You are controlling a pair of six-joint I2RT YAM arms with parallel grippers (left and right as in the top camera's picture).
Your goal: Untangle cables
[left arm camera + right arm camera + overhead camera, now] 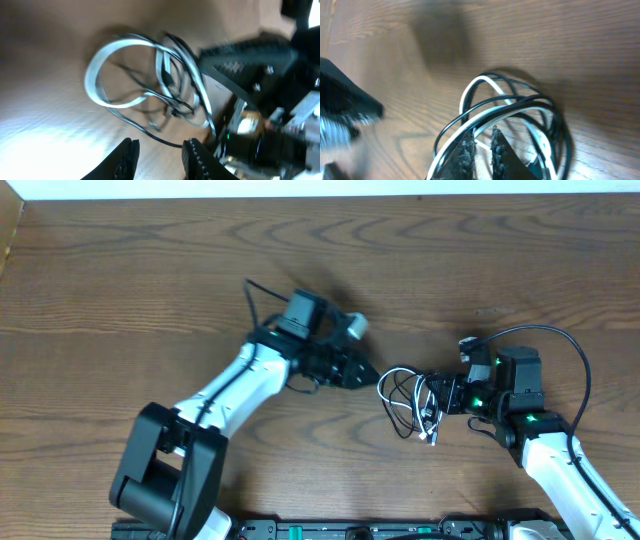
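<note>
Two thin glossy cables (white, black) loop together, pinched by the narrow, ribbed right gripper; left gripper gapes empty just short of them.

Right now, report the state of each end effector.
Left end effector: open, holding nothing.
Right end effector: closed on the cables.

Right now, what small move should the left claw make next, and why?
Probably ease the left claw forward to the white cable: its jaws stand open and empty short of it, while the right claw seems shut on the cables.
</note>
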